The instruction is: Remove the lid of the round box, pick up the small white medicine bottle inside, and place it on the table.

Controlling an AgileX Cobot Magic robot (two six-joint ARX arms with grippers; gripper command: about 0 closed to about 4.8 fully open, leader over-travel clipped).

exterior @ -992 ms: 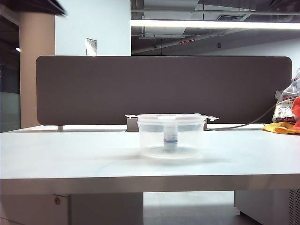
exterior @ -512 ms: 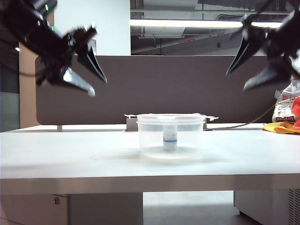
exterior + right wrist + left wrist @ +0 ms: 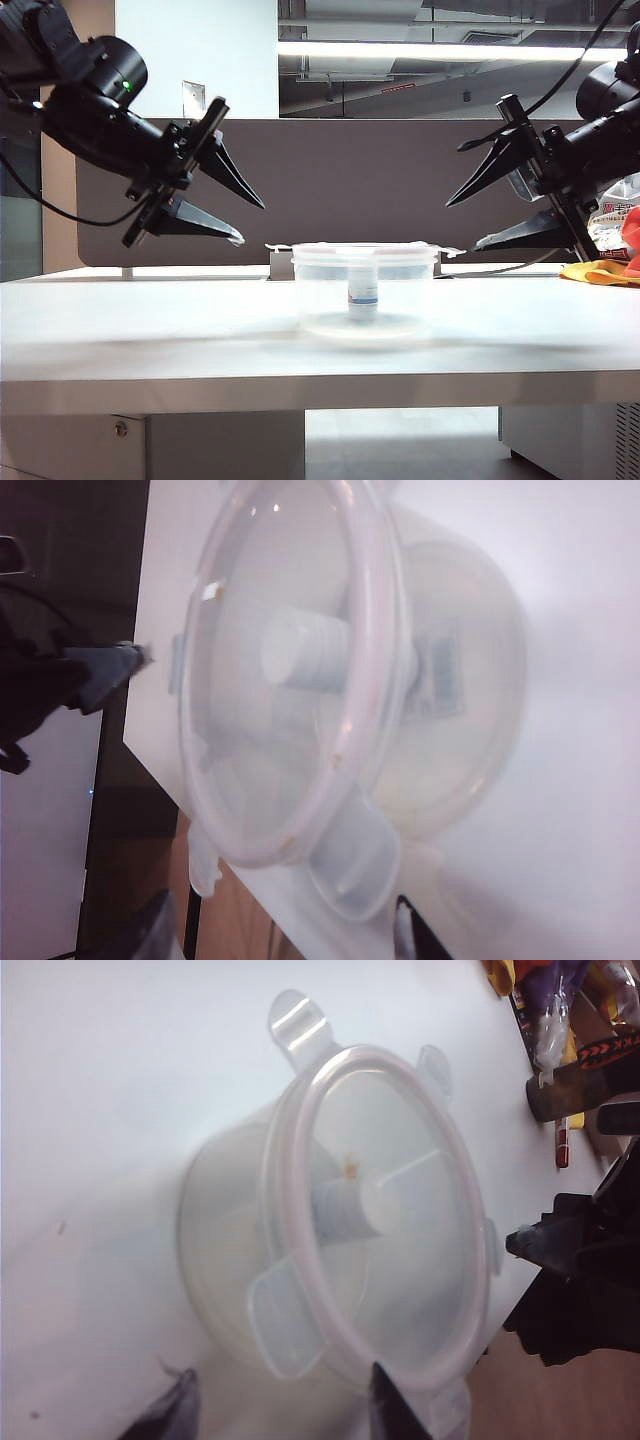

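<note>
The left gripper and right gripper, both spread and holding nothing, hover on opposite sides above the round box, whose lid is on.

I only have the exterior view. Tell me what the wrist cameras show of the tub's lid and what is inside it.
Observer: From above, the flat round clear lid with the pinkish rim seal sits fully on the round translucent plastic tub, its clip tabs flipped outward.
Operator: Report the bottle.
Observer: The small white medicine bottle stands upright near the tub's centre, its white cap close under the lid.
Operator: Give me the grippers.
Observer: The left gripper and the right gripper are both open, above the white table, one on each side of the tub, touching nothing.
Operator: Anything else out there?
Observer: The left wrist view shows colourful packets at the table's far edge.
</note>
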